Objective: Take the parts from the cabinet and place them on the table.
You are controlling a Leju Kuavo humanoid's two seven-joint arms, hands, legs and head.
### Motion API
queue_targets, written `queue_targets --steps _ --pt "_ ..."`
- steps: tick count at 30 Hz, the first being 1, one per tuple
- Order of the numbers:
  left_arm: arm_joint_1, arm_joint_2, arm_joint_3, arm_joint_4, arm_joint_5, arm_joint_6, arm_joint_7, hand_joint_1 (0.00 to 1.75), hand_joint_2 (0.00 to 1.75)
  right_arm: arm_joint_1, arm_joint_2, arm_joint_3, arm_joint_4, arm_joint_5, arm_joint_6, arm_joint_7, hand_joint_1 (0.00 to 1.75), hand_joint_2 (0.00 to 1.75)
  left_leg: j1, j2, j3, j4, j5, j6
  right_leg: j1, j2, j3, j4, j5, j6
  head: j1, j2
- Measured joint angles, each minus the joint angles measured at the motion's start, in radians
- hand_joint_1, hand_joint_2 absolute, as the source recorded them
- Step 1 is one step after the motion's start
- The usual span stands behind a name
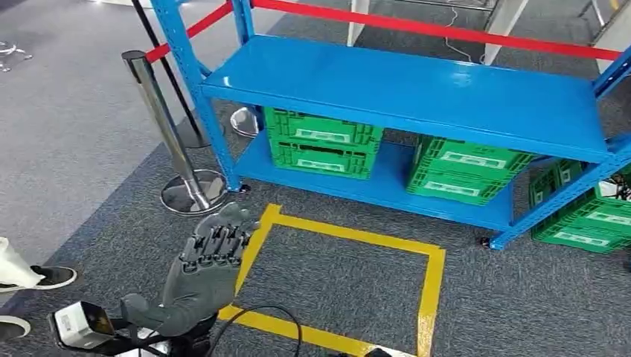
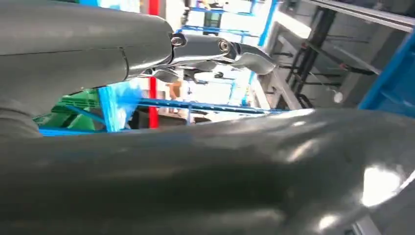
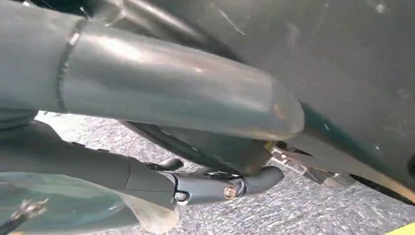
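While the left hand (image 1: 208,264) hangs low at the near left of the head view, it's raised palm-forward with its dark fingers (image 1: 216,242) stretched out together and the thumb off to the side, holding nothing. A black cable (image 1: 260,316) loops on the carpet right by its wrist. In the left wrist view the same hand (image 2: 147,54) shows a long grey thumb and one dark finger (image 2: 220,49) pointing straight out, nothing in the grip.

The right hand (image 3: 161,142) turns up in its own wrist view: thick grey thumb across the frame and a dark finger (image 3: 220,186) curling below it over speckled grey carpet. Nothing is visibly held there, but whether the fingers are spread or curled in can't really be told from that angle.

Just past the left hand there's a yellow tape square (image 1: 350,282) on the floor. At the far left edge, a person's shoe (image 1: 48,277) pokes in. A chrome stanchion post (image 1: 167,137) stands a bit further back to the left.

Beyond the tape sits the blue cabinet (image 1: 417,85), a metal shelf rack. Its upper shelf is bare blue. The parts themselves can't be made out; what's on the bottom shelf is one stack of green slotted crates (image 1: 324,141) with white labels, another stack (image 1: 461,169) to the right, and more green crates (image 1: 588,216) on the floor just beside the rack's right leg. A red bar (image 1: 431,30) runs across behind the rack.
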Motion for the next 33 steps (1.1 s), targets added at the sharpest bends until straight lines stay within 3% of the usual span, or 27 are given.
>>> queue_targets --steps 2,3,4,7,9,10,13,14,15,16,18,19,20,23,25,26,28,29,30,31,33 --pt "0.0 0.0 0.001 0.005 0.005 0.0 0.024 0.0 1.75 0.0 0.0 -0.001 0.0 -0.001 -0.002 0.004 0.0 0.0 0.0 -0.003 0.007 0.003 -0.007 -0.002 0.0 0.0 0.064 -0.146 0.096 -0.004 0.001 0.0" --pt "0.0 0.0 0.001 0.009 0.006 0.0 0.03 0.0 1.75 0.0 0.0 -0.003 0.0 -0.003 -0.002 0.005 0.0 1.75 0.001 -0.003 0.011 0.007 -0.012 -0.006 0.0 -0.001 0.106 -0.239 0.137 -0.005 0.002 0.0" --pt "0.0 0.0 0.003 0.017 0.004 0.002 0.038 0.0 1.75 -0.001 0.0 -0.004 0.0 -0.005 -0.002 0.011 0.0 1.75 -0.007 -0.003 0.008 0.012 -0.018 -0.015 0.004 0.0 0.127 -0.268 0.115 -0.007 0.001 0.0" --pt "0.0 0.0 0.023 0.061 -0.024 0.037 0.069 0.0 1.75 0.004 0.0 -0.007 0.0 -0.015 -0.01 0.055 0.0 1.75 -0.005 -0.003 0.008 0.01 -0.017 -0.024 0.007 0.004 0.13 -0.271 0.118 -0.02 0.0 0.0" --pt "0.006 0.0 0.055 0.131 -0.046 0.065 0.108 0.0 1.75 0.014 -0.002 -0.011 -0.001 -0.041 -0.016 0.077 0.0 1.75 -0.002 -0.003 0.011 0.018 -0.03 -0.034 -0.001 0.001 0.138 -0.277 0.121 -0.032 0.001 0.0" --pt "0.014 0.002 0.075 0.165 -0.053 0.073 0.124 0.0 1.75 0.018 -0.004 -0.013 -0.005 -0.053 -0.019 0.077 0.0 1.75 -0.002 -0.001 -0.002 0.053 -0.054 -0.041 -0.002 0.001 0.14 -0.277 0.118 -0.038 -0.007 0.0" --pt "0.035 0.008 0.114 0.256 -0.059 0.087 0.166 0.0 1.75 0.019 -0.007 -0.014 -0.024 -0.088 -0.027 0.076 0.0 1.75 0.004 -0.001 -0.111 0.275 -0.153 -0.054 0.0 0.0 0.142 -0.277 0.115 -0.045 -0.009 0.0" --pt "0.047 0.009 0.125 0.293 -0.06 0.09 0.181 0.0 1.75 0.019 -0.009 -0.014 -0.034 -0.1 -0.03 0.074 0.0 1.75 0.005 -0.001 -0.134 0.319 -0.159 -0.055 0.0 0.0 0.143 -0.277 0.114 -0.046 -0.008 0.0" --pt "0.06 0.01 0.135 0.324 -0.061 0.094 0.195 0.0 1.75 0.019 -0.011 -0.014 -0.044 -0.109 -0.033 0.073 0.0 1.75 0.006 -0.001 -0.134 0.312 -0.141 -0.054 0.001 0.0 0.144 -0.277 0.113 -0.046 -0.008 0.0" --pt "0.071 0.011 0.147 0.357 -0.063 0.097 0.209 0.0 1.75 0.018 -0.013 -0.014 -0.058 -0.12 -0.037 0.071 0.0 1.75 0.006 -0.001 -0.114 0.263 -0.101 -0.051 0.001 0.001 0.147 -0.277 0.111 -0.046 -0.009 0.0" --pt "0.086 0.014 0.165 0.401 -0.066 0.103 0.226 0.0 1.75 0.014 -0.014 -0.014 -0.079 -0.135 -0.039 0.068 0.0 1.75 0.005 -0.001 -0.033 0.086 -0.006 -0.041 0.002 0.002 0.156 -0.277 0.107 -0.044 -0.009 0.0" --pt "0.088 0.015 0.172 0.426 -0.072 0.104 0.238 0.0 1.75 0.012 -0.014 -0.014 -0.089 -0.143 -0.041 0.066 0.0 1.75 0.002 -0.001 -0.002 0.027 -0.004 -0.035 0.001 0.002 0.157 -0.278 0.105 -0.041 -0.009 0.0" --pt "0.09 0.017 0.178 0.451 -0.072 0.106 0.247 0.0 1.75 0.007 -0.016 -0.014 -0.096 -0.152 -0.042 0.064 0.0 1.75 -0.003 0.0 0.001 0.01 -0.01 -0.032 0.007 0.001 0.153 -0.277 0.103 -0.035 -0.009 0.0" --pt "0.11 0.021 0.218 0.546 -0.075 0.121 0.295 0.0 1.75 0.015 -0.02 -0.014 -0.122 -0.189 -0.052 0.056 0.0 1.75 -0.008 -0.002 0.001 0.012 -0.012 -0.021 0.001 -0.002 0.16 -0.286 0.105 -0.017 -0.007 0.0" --pt "0.122 0.025 0.249 0.6 -0.078 0.13 0.329 0.0 1.75 0.03 -0.03 -0.014 -0.131 -0.217 -0.058 0.051 0.0 1.75 0.002 0.003 0.012 -0.008 -0.003 -0.009 0.002 0.0 0.149 -0.271 0.086 -0.008 -0.006 0.0" --pt "0.118 0.026 0.266 0.628 -0.082 0.135 0.35 0.0 1.75 0.042 -0.034 -0.014 -0.131 -0.234 -0.062 0.048 0.0 1.75 0.002 0.003 0.011 -0.008 -0.003 -0.001 0.002 0.001 0.124 -0.212 0.047 -0.008 -0.003 0.0" --pt "0.112 0.028 0.295 0.674 -0.09 0.143 0.387 0.0 1.75 0.076 -0.043 -0.014 -0.129 -0.263 -0.069 0.046 0.0 1.75 0.0 0.003 0.011 -0.008 -0.005 0.002 0.001 0.001 0.047 -0.051 -0.023 -0.005 -0.002 0.0" --pt "0.11 0.03 0.309 0.69 -0.093 0.149 0.405 0.0 1.75 0.097 -0.045 -0.016 -0.124 -0.282 -0.072 0.038 0.0 1.75 -0.001 0.004 0.011 -0.007 -0.006 0.003 0.002 0.0 0.015 0.007 -0.039 -0.004 0.0 0.0" --pt "0.106 0.032 0.324 0.701 -0.093 0.154 0.421 0.0 1.75 0.109 -0.048 -0.019 -0.122 -0.297 -0.073 0.029 0.0 1.75 -0.002 0.007 0.012 -0.007 -0.007 0.003 0.002 -0.001 0.006 0.018 -0.03 -0.003 -0.001 0.0" --pt "0.095 0.034 0.337 0.71 -0.093 0.158 0.437 0.0 1.75 0.11 -0.049 -0.021 -0.114 -0.308 -0.077 0.027 0.0 1.75 -0.002 0.011 0.013 -0.007 -0.008 0.002 0.002 -0.002 0.021 -0.018 0.002 -0.002 -0.002 0.0" --pt "0.062 0.035 0.365 0.725 -0.095 0.166 0.469 0.0 1.75 0.126 -0.053 -0.026 -0.088 -0.336 -0.084 0.019 0.0 1.75 0.0 0.01 0.016 -0.002 -0.013 -0.003 0.001 -0.009 0.11 -0.191 0.095 -0.005 -0.001 0.0"
